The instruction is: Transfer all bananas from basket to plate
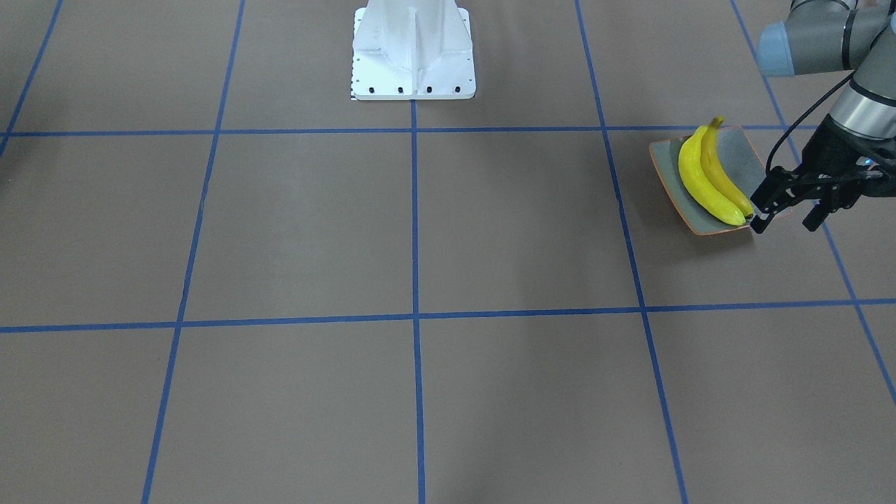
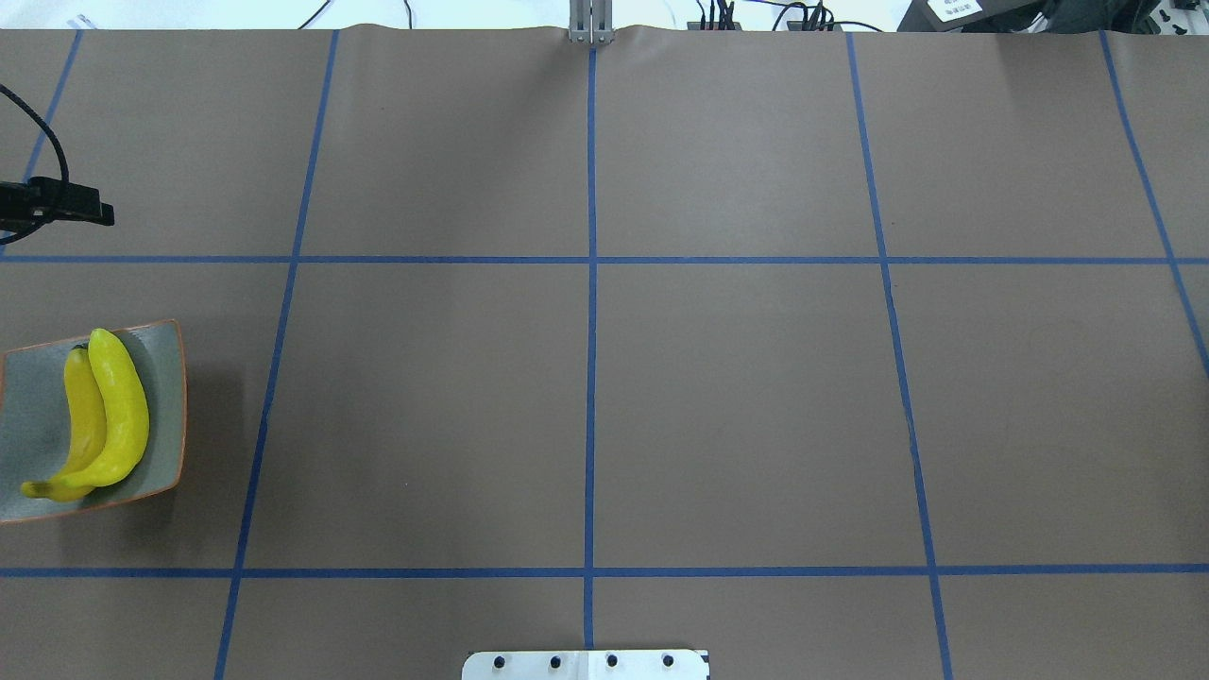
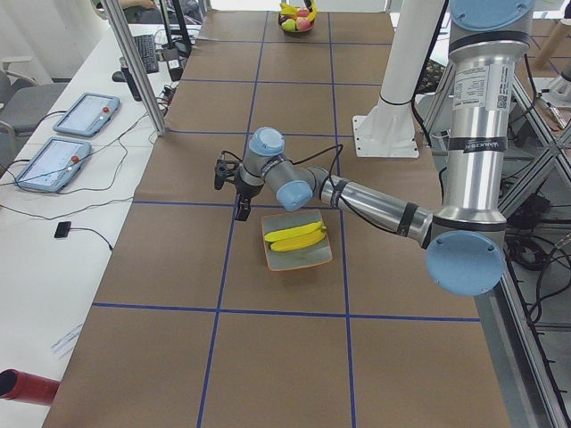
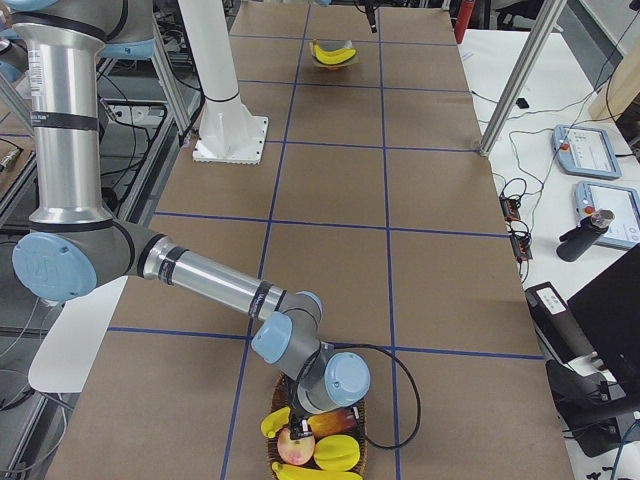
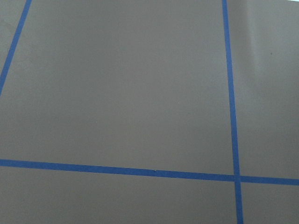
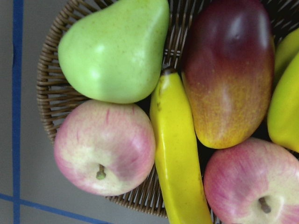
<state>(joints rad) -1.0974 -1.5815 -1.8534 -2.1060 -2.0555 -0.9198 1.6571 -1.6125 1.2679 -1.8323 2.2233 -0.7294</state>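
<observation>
Robotics lab, as I read it remotely. Table cover [image 2: 737,397] gridded in blue tape [image 2: 591,397]; white arm pedestal [image 1: 413,49] bolted down. Two teach pendants [image 3: 86,114] lie on the side bench [image 3: 36,223] beyond the left gripper [image 1: 785,220], with loose cables [image 4: 512,205] and aluminium frame posts [image 3: 134,67] near them.

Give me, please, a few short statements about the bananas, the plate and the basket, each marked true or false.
1. Two bananas lie side by side on the plate. True.
2. The left gripper is holding a banana. False: it is open and empty, beside the plate.
3. A banana lies in the basket between an apple and a mango. True.
4. The basket holds nothing but bananas. False: the right wrist view also shows a green pear, two apples and the mango in it.
</observation>
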